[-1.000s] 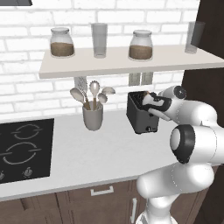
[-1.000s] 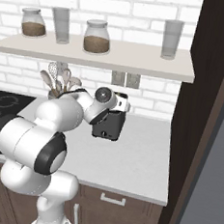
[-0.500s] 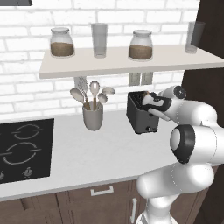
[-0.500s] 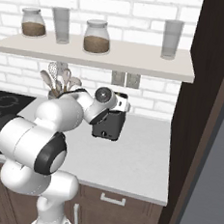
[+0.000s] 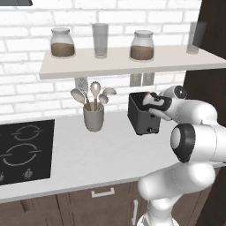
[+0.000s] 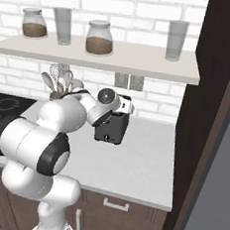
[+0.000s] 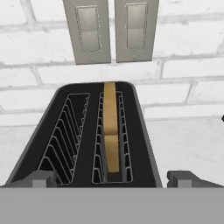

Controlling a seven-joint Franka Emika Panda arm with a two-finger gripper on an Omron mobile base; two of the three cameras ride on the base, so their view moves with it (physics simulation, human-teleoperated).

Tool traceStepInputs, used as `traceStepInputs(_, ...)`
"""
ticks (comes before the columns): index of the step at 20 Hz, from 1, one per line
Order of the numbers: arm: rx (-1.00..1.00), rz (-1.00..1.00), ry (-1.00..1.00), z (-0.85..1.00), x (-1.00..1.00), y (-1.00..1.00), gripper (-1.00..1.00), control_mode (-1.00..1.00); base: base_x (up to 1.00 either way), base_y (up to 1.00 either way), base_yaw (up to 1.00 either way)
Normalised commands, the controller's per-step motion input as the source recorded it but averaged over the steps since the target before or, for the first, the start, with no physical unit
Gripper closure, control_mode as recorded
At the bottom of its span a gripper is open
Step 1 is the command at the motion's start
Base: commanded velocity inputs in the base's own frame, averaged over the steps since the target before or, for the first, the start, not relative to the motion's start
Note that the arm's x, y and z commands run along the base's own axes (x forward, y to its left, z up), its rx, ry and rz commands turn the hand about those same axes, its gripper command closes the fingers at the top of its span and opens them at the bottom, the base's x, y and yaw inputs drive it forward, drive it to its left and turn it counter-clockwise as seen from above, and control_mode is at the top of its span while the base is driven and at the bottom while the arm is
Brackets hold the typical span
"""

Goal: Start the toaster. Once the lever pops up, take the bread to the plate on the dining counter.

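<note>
Your arm has moved only slightly since the earlier frames: your gripper [image 7: 111, 178] still hovers just above the toaster [image 5: 142, 115], jaws spread wide, holding nothing. The bread [image 7: 110, 131] sits upright in the toaster's right-hand slot.

The toaster [image 5: 142, 118] was a small, boxy, dark grey-black appliance that stood upright on the pale grey kitchen counter [image 5: 88, 154], close to the white brick wall [image 7: 183, 83] and below two wall sockets [image 7: 111, 30]. A tiny knob sat low on its front face. Its top carried two long parallel slots lined with wire guides. As seen from the hand view, the left slot [image 7: 65, 140] was empty. The right slot [image 7: 111, 140] held the bread [image 7: 110, 131], a tan-brown slice standing on edge along the slot, its upper edge sticking up above the toaster's top surface.
</note>
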Motion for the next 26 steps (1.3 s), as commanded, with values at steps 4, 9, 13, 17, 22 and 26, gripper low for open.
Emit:
traceStepInputs(4, 0.0, 0.0, 0.0, 0.0, 0.28, 0.0, -1.0, -1.0, 0.0, 0.0, 0.0)
traceStepInputs(9, 0.0, 0.0, 0.0, -0.01, 0.3, 0.0, -1.0, -1.0, 0.0, 0.0, 0.0)
traceStepInputs(13, 0.0, 0.0, 0.0, -0.19, 0.3, 0.0, -1.0, -1.0, 0.0, 0.0, 0.0)
traceStepInputs(17, 0.0, 0.0, 0.0, -0.24, 0.11, 0.0, -1.0, -1.0, 0.0, 0.0, 0.0)
traceStepInputs(22, 0.0, 0.0, 0.0, -0.14, 0.0, 0.0, -1.0, -1.0, 0.0, 0.0, 0.0)
traceStepInputs(26, 0.0, 0.0, 0.0, -0.02, 0.02, 0.0, -1.0, -1.0, 0.0, 0.0, 0.0)
